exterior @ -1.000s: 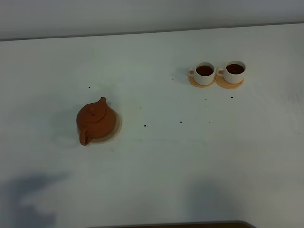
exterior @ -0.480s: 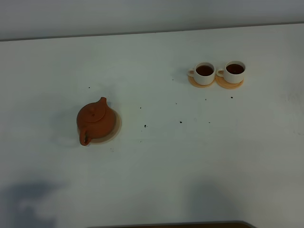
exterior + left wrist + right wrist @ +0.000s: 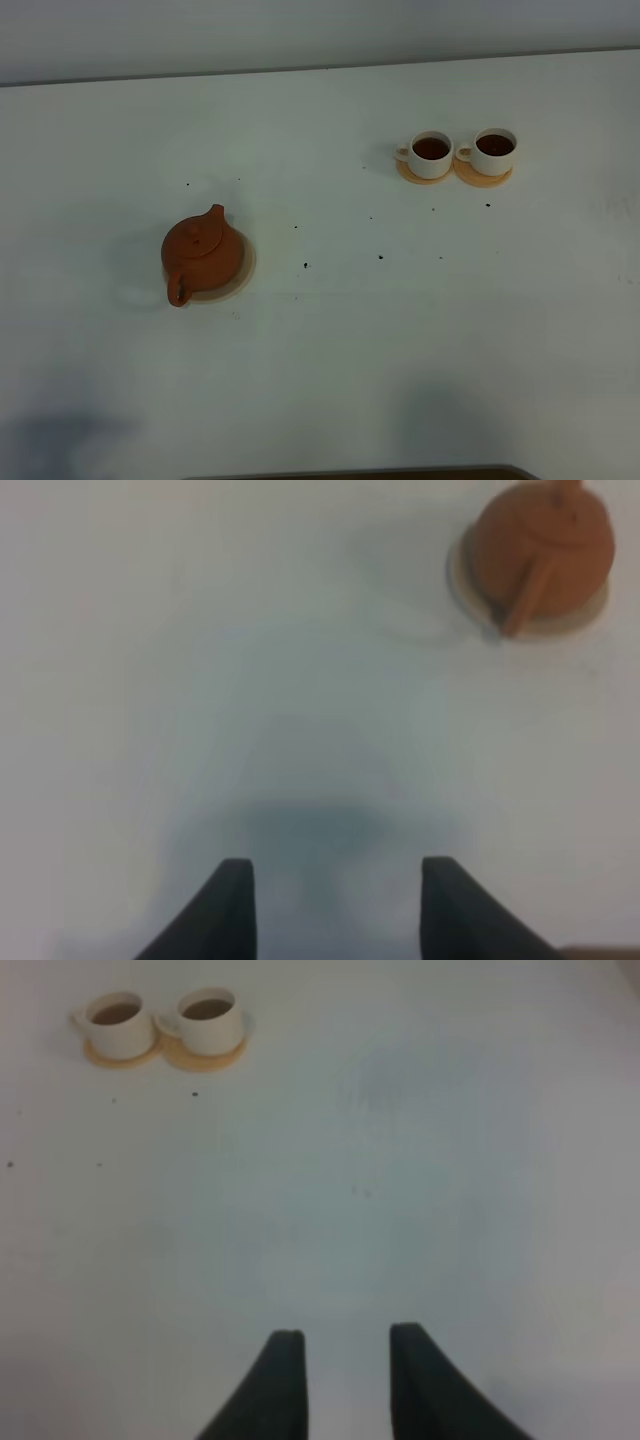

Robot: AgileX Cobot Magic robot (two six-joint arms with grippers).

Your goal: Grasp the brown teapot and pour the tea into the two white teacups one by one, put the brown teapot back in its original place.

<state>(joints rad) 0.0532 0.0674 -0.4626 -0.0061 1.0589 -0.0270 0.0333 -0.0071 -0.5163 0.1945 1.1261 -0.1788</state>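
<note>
While both arms hang back over bare white tabletop (image 3: 330, 340), I read the job as essentially done. My left gripper (image 3: 338, 905) shows two dark fingers spread apart with nothing between them; my right gripper (image 3: 345, 1380) shows the same, fingers parted and empty.

Ahead of the left gripper and off to one side, well apart from it, sits the round reddish-brown clay teapot (image 3: 203, 252), lid on, upright, its loop handle pointing back toward the near edge and its short spout away. It rests on the large pale tan round coaster (image 3: 243, 278), slightly off centre so a crescent of coaster shows on the side toward the cups.

Farther out, well ahead of the right gripper, stand the two small white teacups (image 3: 462, 153) side by side, each on its own little orange-tan coaster (image 3: 483, 180), both holding dark reddish-brown tea (image 3: 431, 148). A few dark specks (image 3: 380, 257) dot the table between pot and cups.

Over the last second nothing on the table has shifted; only the arm shadow at the near left corner has shrunk and slid off, so I judge the left arm to be pulling clear. With cups filled and pot home, I see no step left.
</note>
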